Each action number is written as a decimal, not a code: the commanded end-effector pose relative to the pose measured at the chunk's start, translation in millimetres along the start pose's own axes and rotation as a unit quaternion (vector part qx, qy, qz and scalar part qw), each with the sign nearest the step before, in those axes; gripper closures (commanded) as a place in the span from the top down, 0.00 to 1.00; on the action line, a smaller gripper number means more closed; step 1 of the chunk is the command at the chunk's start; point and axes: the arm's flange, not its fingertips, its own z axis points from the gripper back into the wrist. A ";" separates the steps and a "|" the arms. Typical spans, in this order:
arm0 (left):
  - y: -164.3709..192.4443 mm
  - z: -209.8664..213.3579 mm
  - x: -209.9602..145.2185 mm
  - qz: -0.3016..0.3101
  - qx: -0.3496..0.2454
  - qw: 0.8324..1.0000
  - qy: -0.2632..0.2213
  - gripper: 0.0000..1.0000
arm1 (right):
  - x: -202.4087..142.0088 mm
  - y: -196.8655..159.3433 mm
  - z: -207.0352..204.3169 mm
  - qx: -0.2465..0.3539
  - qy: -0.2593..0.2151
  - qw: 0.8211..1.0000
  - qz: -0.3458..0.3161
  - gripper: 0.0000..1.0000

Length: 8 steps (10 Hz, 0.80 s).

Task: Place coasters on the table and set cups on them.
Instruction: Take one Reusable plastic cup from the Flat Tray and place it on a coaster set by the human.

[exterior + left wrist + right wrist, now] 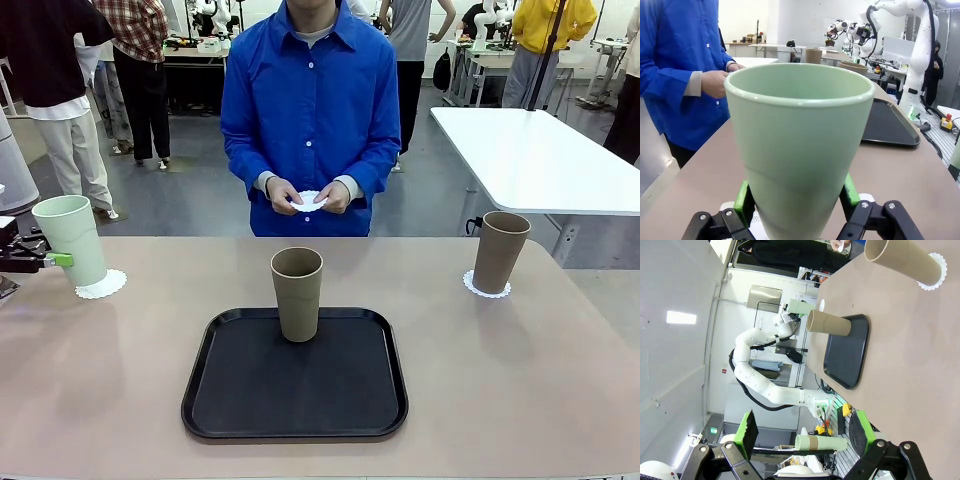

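A pale mint green cup (pixel 70 240) stands at the table's (pixel 520 380) far left, its base on or just over a lacy white coaster (pixel 101 284). My left gripper (pixel 797 200) is shut on this cup (pixel 797 150), green pads pressed against both sides around the middle. One brown cup (pixel 297 293) stands upright on the black tray (pixel 230 400). Another brown cup (pixel 499 252) rests on a coaster (pixel 486 288) at the right. The person holds a third coaster (pixel 309 201) in both hands. My right gripper (pixel 804 432) is open, with nothing between its fingers.
The black tray lies in the middle near my side. A white table (pixel 540 160) stands behind at the right. The person stands close to the far edge. Bare tabletop lies between the tray and each outer cup.
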 end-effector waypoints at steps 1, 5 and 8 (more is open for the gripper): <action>-1.1 0.2 1.5 -0.001 0.001 1.000 0.000 0.85 | -1.8 0.9 -0.2 0.002 0.002 1.000 -0.005 1.00; 10.1 2.2 -0.8 -0.033 -0.004 0.999 -0.019 0.85 | -1.8 0.9 -0.2 0.002 0.002 1.000 -0.005 1.00; 31.0 6.0 -9.0 -0.026 0.001 0.999 -0.023 0.85 | -1.8 0.9 -0.2 0.002 0.002 1.000 -0.005 1.00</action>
